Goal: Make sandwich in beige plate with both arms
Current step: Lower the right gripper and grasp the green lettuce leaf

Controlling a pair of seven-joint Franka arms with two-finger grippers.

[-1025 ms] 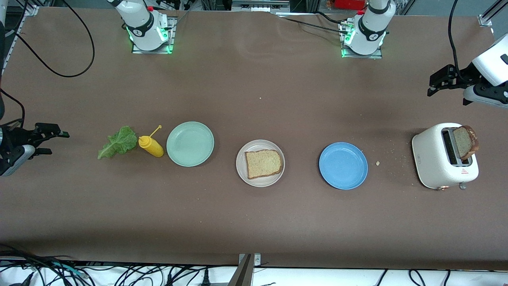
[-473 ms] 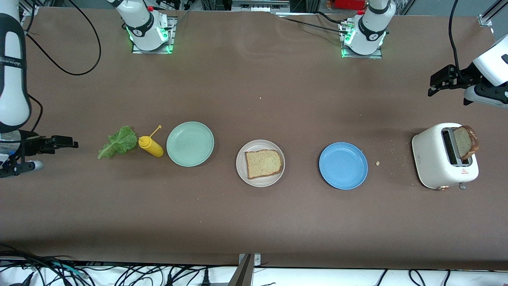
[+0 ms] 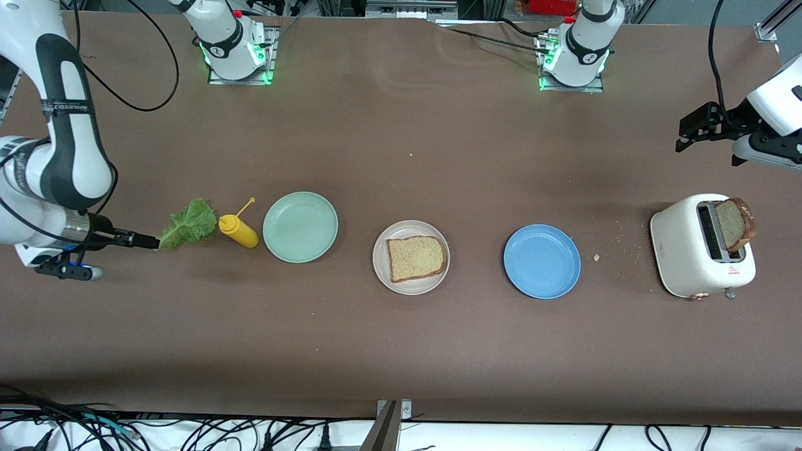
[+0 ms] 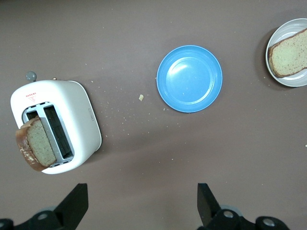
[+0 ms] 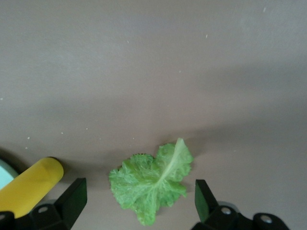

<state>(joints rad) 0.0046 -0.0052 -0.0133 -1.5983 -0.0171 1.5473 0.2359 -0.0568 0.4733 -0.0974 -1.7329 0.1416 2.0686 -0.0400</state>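
The beige plate (image 3: 410, 288) sits mid-table with one slice of tan bread (image 3: 416, 257) on it. The green lettuce leaf (image 3: 188, 222) lies on the table toward the right arm's end. My right gripper (image 3: 147, 241) is at the leaf's stem end. In the right wrist view it (image 5: 139, 201) is open, with the leaf (image 5: 153, 184) lying between its fingers and not held. A second bread slice (image 3: 734, 224) sticks up out of the white toaster (image 3: 683, 250). My left gripper (image 3: 680, 134) waits open and empty by the toaster, and it also shows in the left wrist view (image 4: 141, 206).
A yellow mustard bottle (image 3: 238, 230) lies between the lettuce and a mint-green plate (image 3: 300, 227). A blue plate (image 3: 542, 261) sits between the beige plate and the toaster. Crumbs are scattered near the toaster.
My right arm has swung in from the table's end, and its gripper has moved up to the lettuce leaf. The left arm has not moved.
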